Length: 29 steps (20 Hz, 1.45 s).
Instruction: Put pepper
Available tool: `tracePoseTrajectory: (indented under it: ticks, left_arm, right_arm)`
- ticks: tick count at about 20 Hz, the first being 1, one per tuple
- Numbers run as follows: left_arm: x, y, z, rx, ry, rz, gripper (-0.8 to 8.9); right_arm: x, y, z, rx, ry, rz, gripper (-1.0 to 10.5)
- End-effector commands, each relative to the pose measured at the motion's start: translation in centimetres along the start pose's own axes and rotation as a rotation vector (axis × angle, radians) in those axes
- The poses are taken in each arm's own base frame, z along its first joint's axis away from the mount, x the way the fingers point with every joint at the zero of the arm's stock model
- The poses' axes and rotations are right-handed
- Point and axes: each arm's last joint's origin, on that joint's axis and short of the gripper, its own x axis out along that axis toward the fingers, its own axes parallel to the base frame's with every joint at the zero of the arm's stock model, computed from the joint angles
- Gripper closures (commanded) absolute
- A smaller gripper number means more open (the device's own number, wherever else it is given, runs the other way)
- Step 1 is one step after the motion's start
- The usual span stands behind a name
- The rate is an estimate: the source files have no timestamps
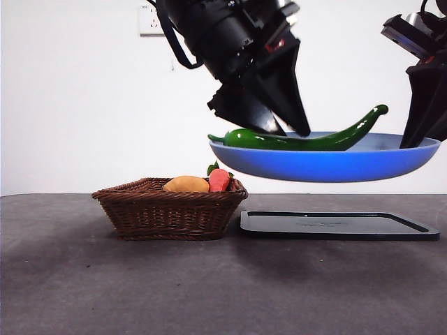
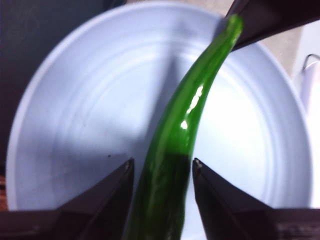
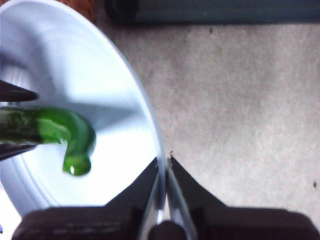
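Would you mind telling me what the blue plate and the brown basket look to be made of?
The blue plate looks like smooth, matte plastic, perhaps melamine: even colour, soft sheen, thin rim. The basket looks like woven wicker or rattan: brown interlaced strands show along its sides and braided rim.

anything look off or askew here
Nothing spilled or damaged. The blue plate hangs in the air above the black tray, pinched at its rim by the right gripper. The pepper lies on it between the left gripper's jaws, its thin tip reaching the rim.
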Motion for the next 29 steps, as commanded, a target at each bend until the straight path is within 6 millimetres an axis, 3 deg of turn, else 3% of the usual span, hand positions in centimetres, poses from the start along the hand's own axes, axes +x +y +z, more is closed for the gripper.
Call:
tracePoseTrajectory:
  ticks: [1, 8, 15, 21, 25, 29]
  left_arm:
    - [-1.1, -0.8, 0.7, 0.016, -0.045, -0.020, 5.64]
    - [-5.9, -2.3, 1.3, 0.052, -0.157, 0.004, 5.64]
    - [-14.3, -3.5, 0.2, 0.045, -0.307, 0.090, 5.64]
    - [-20.1, -5.3, -1.8, 0.042, -0.390, 0.155, 5.64]
    - [-22.1, -6.6, -2.8, 0.052, -0.420, 0.169, 5.64]
    - [-23.2, -7.6, -3.6, 0.055, -0.425, 0.169, 5.64]
  right_arm:
    - [-0.1, 0.2, 0.2, 0.005, 0.000, 0.003, 9.4]
    - [0.1, 0.0, 0.2, 0.064, 0.018, -0.006, 9.4]
    - [0.4, -1.6, 1.3, 0.162, 0.029, -0.026, 9.4]
    - [-0.1, -3.4, 5.1, 0.223, -0.022, -0.043, 9.4]
    - [0.2, -4.8, 8.9, 0.257, -0.086, -0.046, 9.4]
    - [2.5, -6.5, 11.8, 0.270, -0.103, -0.046, 9.4]
